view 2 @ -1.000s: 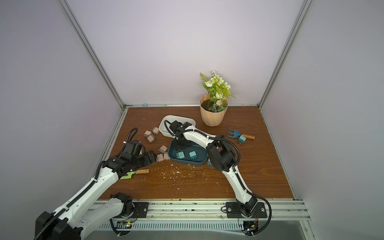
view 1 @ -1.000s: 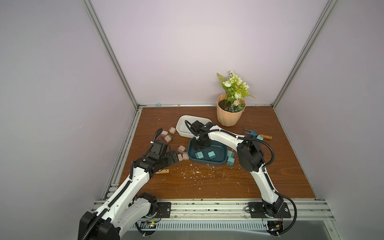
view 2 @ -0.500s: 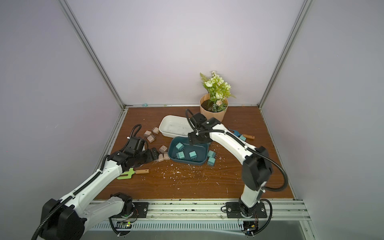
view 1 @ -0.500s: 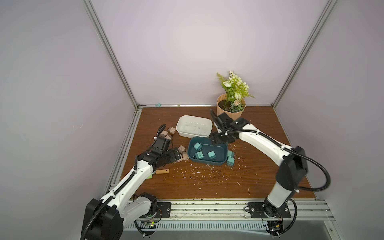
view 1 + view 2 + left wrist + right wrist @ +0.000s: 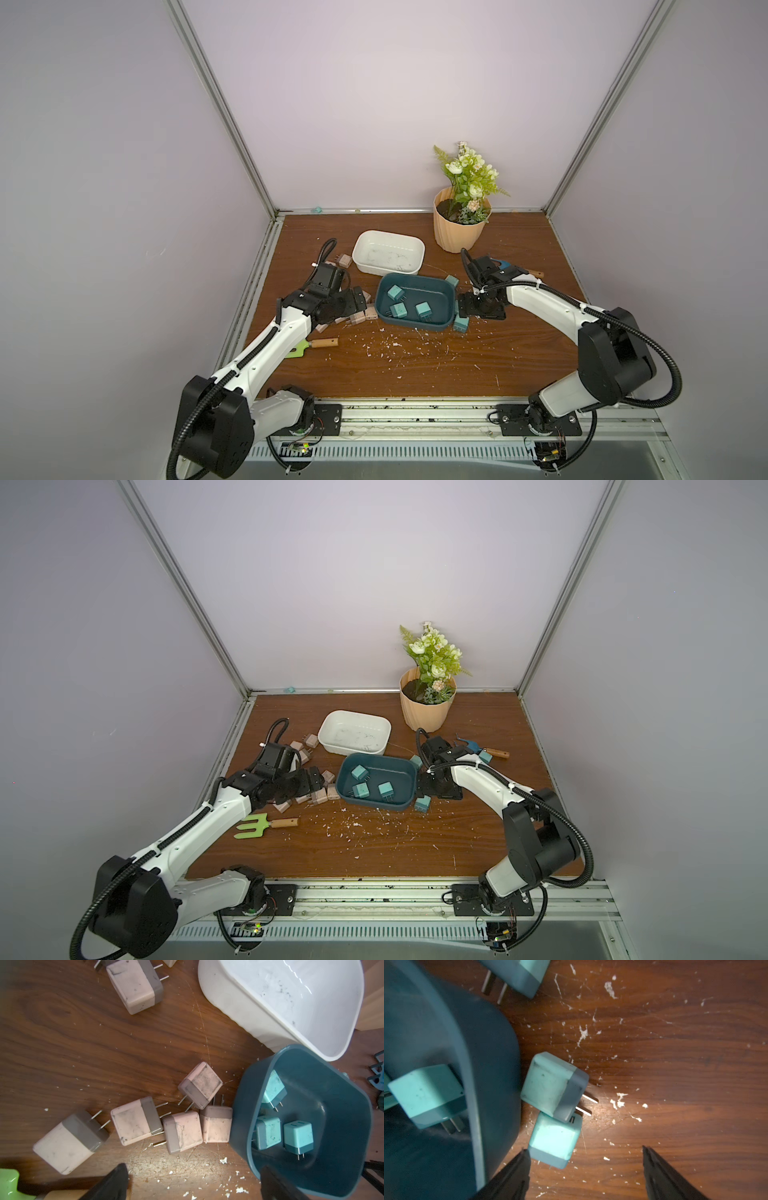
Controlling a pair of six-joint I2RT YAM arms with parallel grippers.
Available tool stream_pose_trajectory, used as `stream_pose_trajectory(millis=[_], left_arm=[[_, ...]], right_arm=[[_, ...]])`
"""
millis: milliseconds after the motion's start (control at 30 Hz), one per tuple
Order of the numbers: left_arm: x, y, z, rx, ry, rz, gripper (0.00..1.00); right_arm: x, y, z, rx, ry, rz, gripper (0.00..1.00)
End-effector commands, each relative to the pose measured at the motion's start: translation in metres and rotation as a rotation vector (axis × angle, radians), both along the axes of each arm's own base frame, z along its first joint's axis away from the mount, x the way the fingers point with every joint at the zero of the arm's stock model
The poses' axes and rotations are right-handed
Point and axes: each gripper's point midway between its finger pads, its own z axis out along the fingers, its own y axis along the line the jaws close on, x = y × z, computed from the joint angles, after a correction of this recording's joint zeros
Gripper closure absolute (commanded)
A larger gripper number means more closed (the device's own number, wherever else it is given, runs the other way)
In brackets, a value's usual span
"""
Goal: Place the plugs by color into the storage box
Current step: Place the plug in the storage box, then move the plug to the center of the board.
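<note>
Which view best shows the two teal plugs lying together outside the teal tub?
The right wrist view: the plugs sit close up, prongs clear. Both top views show them tiny at a corner of the teal tub. The left wrist view does not show them.

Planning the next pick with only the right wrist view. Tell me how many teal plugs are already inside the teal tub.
Observer: Three teal plugs lie inside the teal tub.
Operator: Report what the white tub holds.
Observer: The white tub holds no plugs, only dark smudges on its floor.
Operator: Locate the tan plugs.
Observer: A cluster of tan plugs lies beside the teal tub, on the left arm's side, with the open left gripper hovering by them.
</note>
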Motion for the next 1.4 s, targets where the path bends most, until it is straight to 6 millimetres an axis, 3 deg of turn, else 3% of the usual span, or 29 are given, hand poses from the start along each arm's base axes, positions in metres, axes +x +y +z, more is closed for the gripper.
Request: stream_pose_trajectory(millis=[0,233,400,733,833,967,1367], left_arm=[[0.0,-0.003,0.008,-0.018,-0.01,0.003,0.0],[-0.005,-0.001,0.003,-0.014,0.001,0.007,0.0],[-0.005,-0.001,0.004,-0.021,-0.001,0.016,0.0],[-0.005,-0.001,0.001,-0.022,0.002,0.019,0.0],[-0.005,-0.001,0.001,-0.021,0.0,0.017,0.0],[-0.004,-0.002,-0.001,-0.024,0.003,0.019,0.0],[-0.004,-0.002,-0.003,-0.031,-0.001,0.018,0.0]], right_arm=[[0.013,0.012,-0.002,0.06,-0.031,-0.017,0.13],[0.017,0.019,-0.02,0.073,0.002,-0.025,0.13],[0.009,0.017,-0.037,0.048,0.043,-0.016,0.16],[-0.015,0.003,-0.044,0.019,0.061,-0.01,0.43],[-0.017,0.002,-0.039,0.021,0.061,-0.013,0.37],[-0.02,0.001,-0.029,0.029,0.054,-0.031,0.15],[-0.047,-0.016,-0.039,0.008,0.088,-0.11,0.13]])
